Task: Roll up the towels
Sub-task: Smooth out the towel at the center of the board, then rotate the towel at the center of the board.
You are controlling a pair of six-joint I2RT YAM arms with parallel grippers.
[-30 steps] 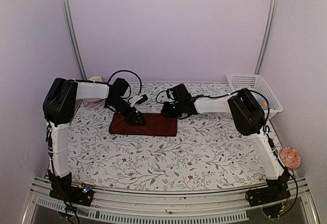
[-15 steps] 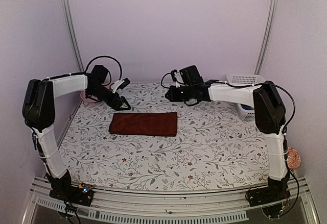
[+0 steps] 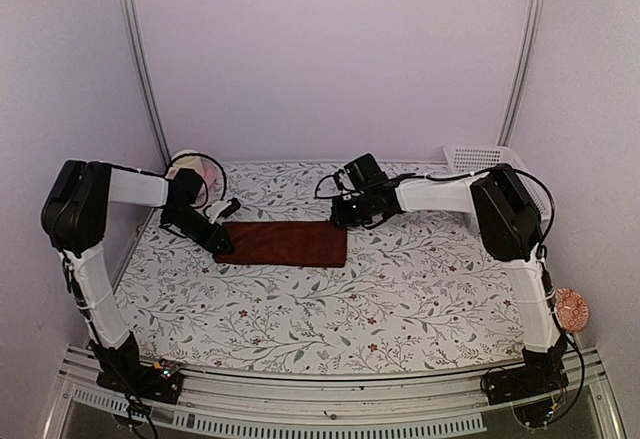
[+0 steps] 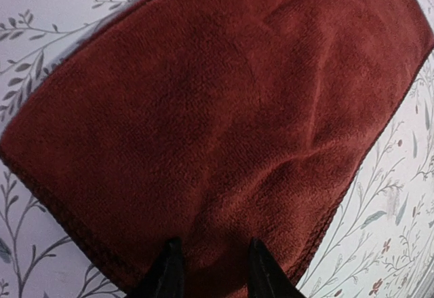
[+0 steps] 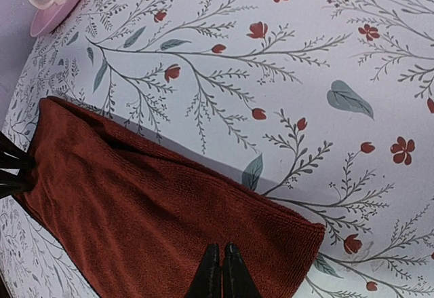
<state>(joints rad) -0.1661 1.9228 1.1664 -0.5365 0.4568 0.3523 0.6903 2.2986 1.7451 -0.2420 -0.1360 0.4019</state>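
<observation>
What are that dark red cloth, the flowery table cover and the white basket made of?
Maroon towel: probably microfibre or terry, matte; it has a fuzzy nap and a stitched hem.
Table covering: a smooth printed sheet, cloth or vinyl, unclear which; it lies flat.
Basket: likely moulded plastic; its walls are a regular lattice.

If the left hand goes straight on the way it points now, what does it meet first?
Most likely the maroon towel: the left hand points at its near edge, seemingly very close.
</observation>
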